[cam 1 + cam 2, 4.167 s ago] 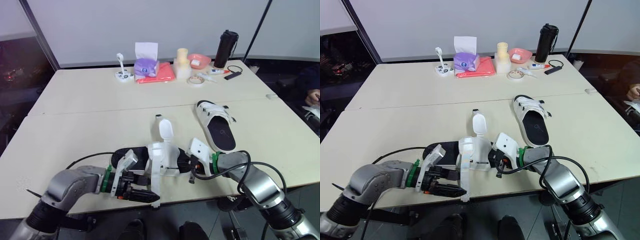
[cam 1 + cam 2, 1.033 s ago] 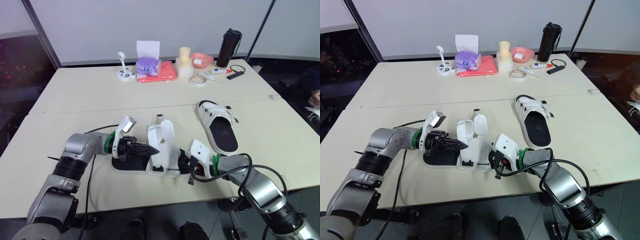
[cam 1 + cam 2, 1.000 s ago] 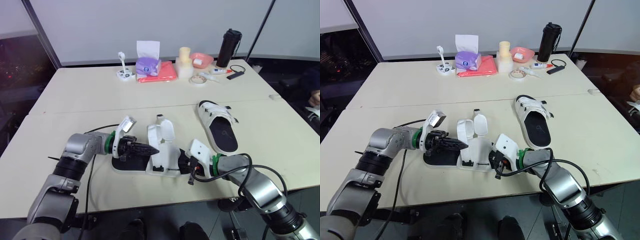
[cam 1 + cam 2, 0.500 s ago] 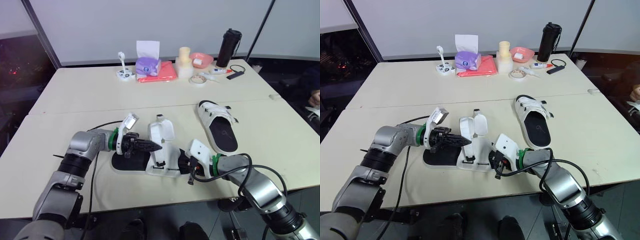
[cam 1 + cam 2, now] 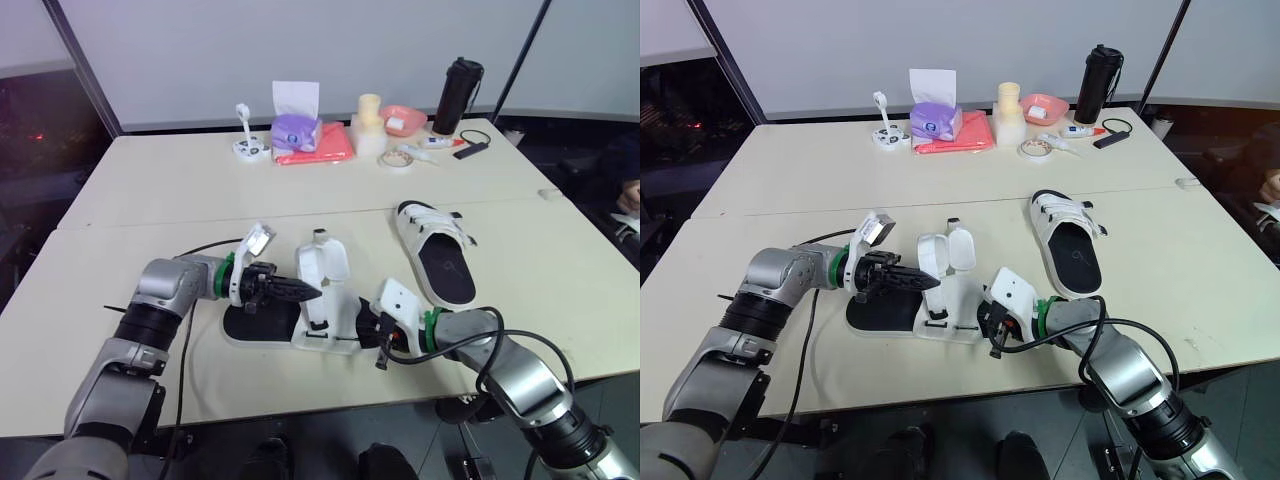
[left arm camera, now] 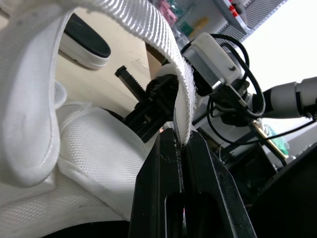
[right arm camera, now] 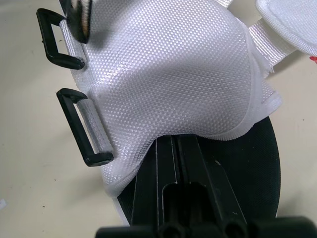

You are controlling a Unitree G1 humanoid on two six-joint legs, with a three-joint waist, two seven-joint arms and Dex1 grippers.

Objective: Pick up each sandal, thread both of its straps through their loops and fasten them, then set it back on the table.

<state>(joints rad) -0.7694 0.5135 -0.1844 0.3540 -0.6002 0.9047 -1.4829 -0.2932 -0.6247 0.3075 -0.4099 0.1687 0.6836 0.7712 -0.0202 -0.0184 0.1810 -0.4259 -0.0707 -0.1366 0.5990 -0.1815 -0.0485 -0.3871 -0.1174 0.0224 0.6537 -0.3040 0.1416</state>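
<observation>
Two sandals lie on the bench (image 5: 150, 200). The near sandal (image 5: 330, 318) sits flat at the front edge between the two arms, its black sole on the bench top and its white upper raised, with one strap loose and standing up from it. The left claw (image 5: 312, 293) reaches in from the left above the sole, its fingers pinched tight on the other strap (image 6: 183, 104), which arches up and over from the upper. The right claw (image 7: 171, 141) comes in low from the right, its fingers pressed together under the lower edge of the white mesh upper, just above the sole. Two black loops (image 7: 95, 130) stick out from that side of the upper, close beside the bench top. The far sandal (image 5: 440, 258) lies well apart to the right, sole down, its straps lying flat across it. Along the far edge stand a tissue box (image 5: 292, 128) and a black flask (image 5: 453, 95).
</observation>
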